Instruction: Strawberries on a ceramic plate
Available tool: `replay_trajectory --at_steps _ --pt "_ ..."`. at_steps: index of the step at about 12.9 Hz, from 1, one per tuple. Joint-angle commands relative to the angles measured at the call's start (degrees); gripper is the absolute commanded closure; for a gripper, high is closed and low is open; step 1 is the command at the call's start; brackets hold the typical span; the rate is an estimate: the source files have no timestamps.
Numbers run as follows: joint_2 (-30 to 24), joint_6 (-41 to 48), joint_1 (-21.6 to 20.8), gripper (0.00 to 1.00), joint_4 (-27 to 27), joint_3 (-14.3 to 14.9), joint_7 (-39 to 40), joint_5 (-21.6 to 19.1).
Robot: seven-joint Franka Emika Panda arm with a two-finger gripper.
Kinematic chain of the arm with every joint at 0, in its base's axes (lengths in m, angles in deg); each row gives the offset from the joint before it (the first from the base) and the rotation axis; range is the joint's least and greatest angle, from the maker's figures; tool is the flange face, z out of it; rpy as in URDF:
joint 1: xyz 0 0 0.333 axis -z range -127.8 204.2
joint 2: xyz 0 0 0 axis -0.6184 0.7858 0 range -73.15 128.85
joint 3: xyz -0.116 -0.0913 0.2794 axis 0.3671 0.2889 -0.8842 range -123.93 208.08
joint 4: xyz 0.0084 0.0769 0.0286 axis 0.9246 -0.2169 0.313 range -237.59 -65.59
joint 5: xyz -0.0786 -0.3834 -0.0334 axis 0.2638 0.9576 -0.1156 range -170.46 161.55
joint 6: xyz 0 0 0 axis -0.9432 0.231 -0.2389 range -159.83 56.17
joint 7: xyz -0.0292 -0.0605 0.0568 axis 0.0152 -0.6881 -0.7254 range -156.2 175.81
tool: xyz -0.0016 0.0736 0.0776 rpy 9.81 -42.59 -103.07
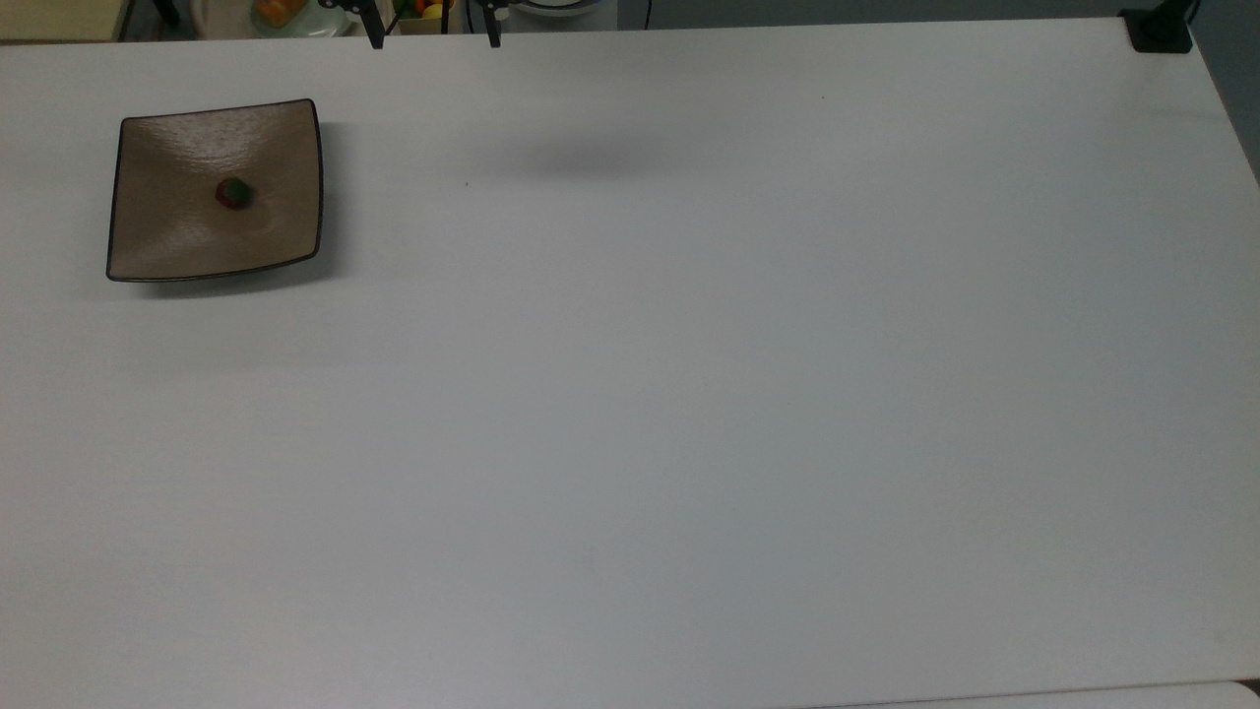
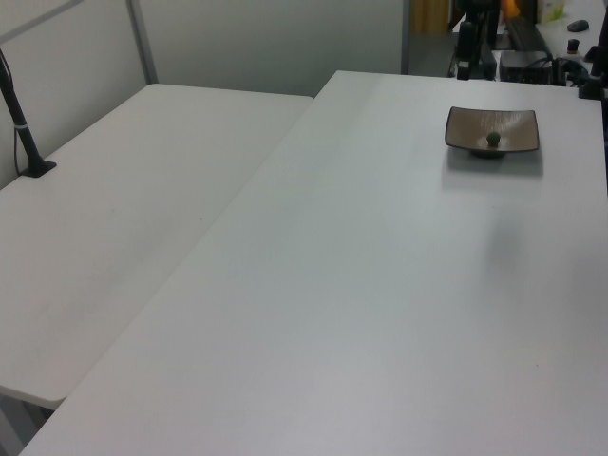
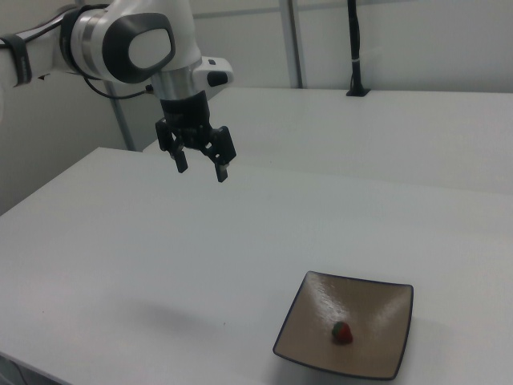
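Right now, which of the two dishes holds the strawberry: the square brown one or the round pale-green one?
The square brown ceramic plate holds the strawberry, near its middle. The round pale-green dish, beyond the table's far edge in the top view, carries orange food.

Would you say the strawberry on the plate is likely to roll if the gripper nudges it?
Probably: the strawberry looks small and rounded, lying loose near the ceramic plate's centre. The upturned rim should likely contain it.

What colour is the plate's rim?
Thin dark, near-black rim around the glossy brown-taupe ceramic plate; clearest in the top view.
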Motion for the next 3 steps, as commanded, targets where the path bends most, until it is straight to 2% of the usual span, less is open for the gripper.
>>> replay_trajectory --at_steps 1,3 --pt "0.24 -0.79 -0.54 0.0 -0.21 0.23 1.17 -0.88" --pt "0.07 -0.79 -0.54 0.0 -0.21 0.23 1.35 -0.8"
